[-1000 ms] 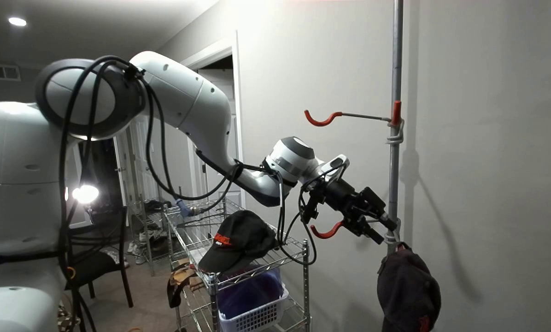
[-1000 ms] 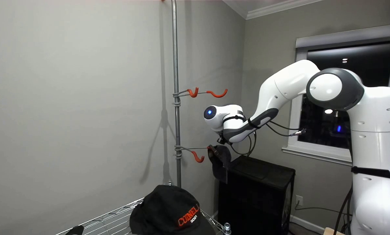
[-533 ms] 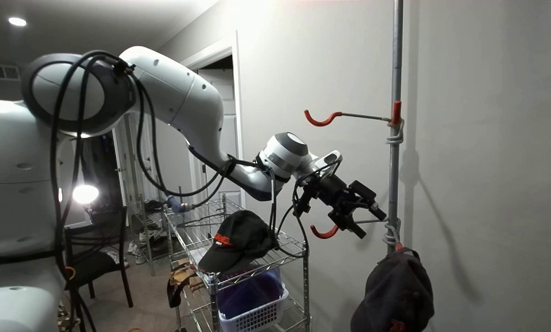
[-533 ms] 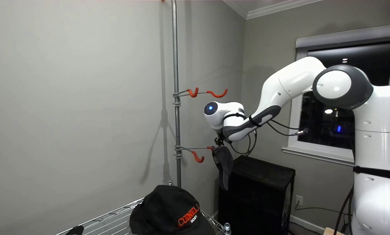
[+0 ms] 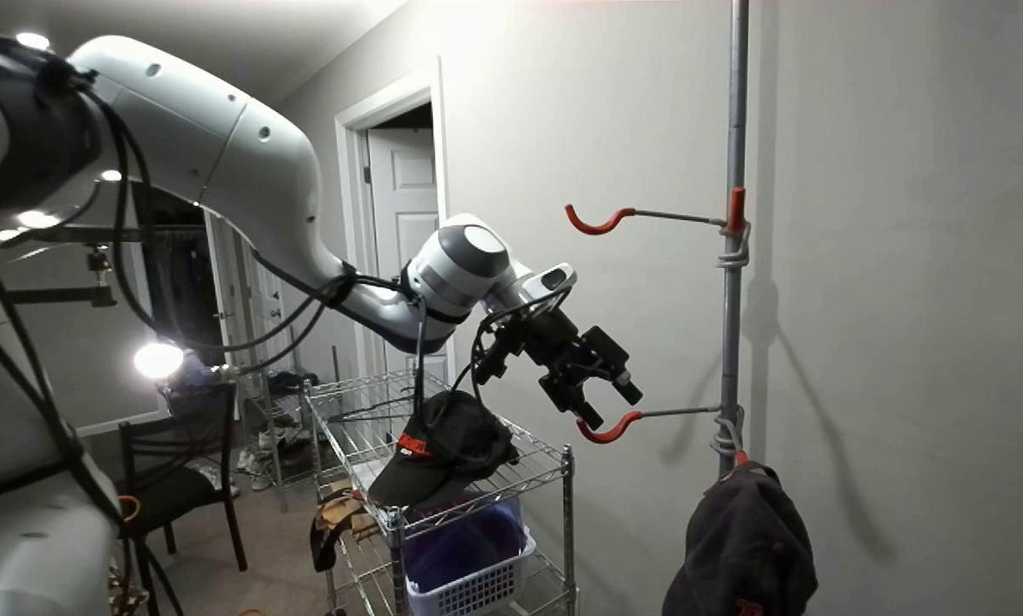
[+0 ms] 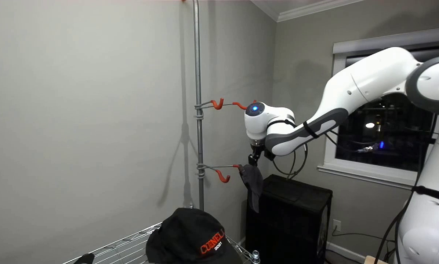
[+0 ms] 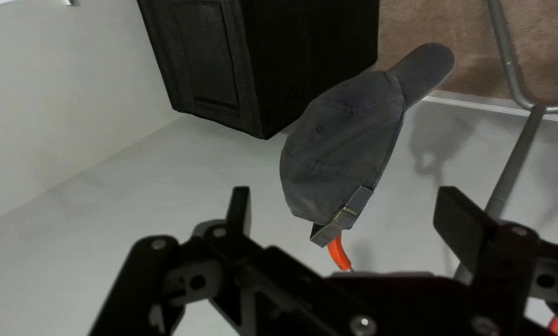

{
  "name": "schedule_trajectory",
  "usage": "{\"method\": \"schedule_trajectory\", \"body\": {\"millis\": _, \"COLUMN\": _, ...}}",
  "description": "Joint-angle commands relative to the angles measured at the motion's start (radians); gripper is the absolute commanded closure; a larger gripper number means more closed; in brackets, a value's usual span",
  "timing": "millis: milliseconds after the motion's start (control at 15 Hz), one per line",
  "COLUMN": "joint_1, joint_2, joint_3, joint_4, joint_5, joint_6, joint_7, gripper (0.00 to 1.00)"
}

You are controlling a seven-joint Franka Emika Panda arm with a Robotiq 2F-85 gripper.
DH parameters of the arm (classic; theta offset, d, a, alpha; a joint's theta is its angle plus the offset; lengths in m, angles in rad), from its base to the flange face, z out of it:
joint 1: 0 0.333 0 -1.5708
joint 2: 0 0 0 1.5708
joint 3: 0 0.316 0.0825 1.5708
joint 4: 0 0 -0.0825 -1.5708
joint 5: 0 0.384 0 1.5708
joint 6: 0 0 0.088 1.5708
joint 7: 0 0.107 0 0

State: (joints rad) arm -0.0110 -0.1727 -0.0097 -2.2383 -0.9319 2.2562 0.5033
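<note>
My gripper is open with nothing between its fingers; both fingers also show wide apart in the wrist view. A dark grey cap hangs from a red-tipped hook by its back strap, brim down. In the wrist view it lies ahead of the fingers, apart from them. The cap also shows in both exterior views. In an exterior view one fingertip overlaps a bare lower red hook; I cannot tell whether they touch. The hooks are on a grey metal pole.
A black cap with orange lettering sits on a wire shelf. A white basket stands below it. Upper red hooks stick out from the pole. A black box stands near the window wall.
My gripper has drawn back from the pole and the grey cap, and its fingers have opened wider. The arm has moved back and up. The grey cap has swung on its hook.
</note>
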Motion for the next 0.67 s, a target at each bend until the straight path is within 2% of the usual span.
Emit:
{"method": "schedule_trajectory", "body": {"millis": 0, "joint_1": 0.028, "joint_2": -0.162, "joint_3": 0.019, "joint_4": -0.144, "joint_5": 0.102, "joint_6": 0.033, "joint_7": -0.107, "gripper": 0.0}}
{"method": "schedule_trajectory", "body": {"millis": 267, "joint_1": 0.094, "joint_2": -0.232, "joint_3": 0.075, "joint_4": -0.168, "joint_5": 0.222, "joint_6": 0.013, "joint_7": -0.214, "gripper": 0.0}}
{"method": "schedule_trajectory", "body": {"millis": 600, "joint_1": 0.169, "joint_2": -0.215, "joint_3": 0.158, "joint_4": -0.094, "joint_5": 0.396, "joint_6": -0.027, "joint_7": -0.323, "gripper": 0.0}}
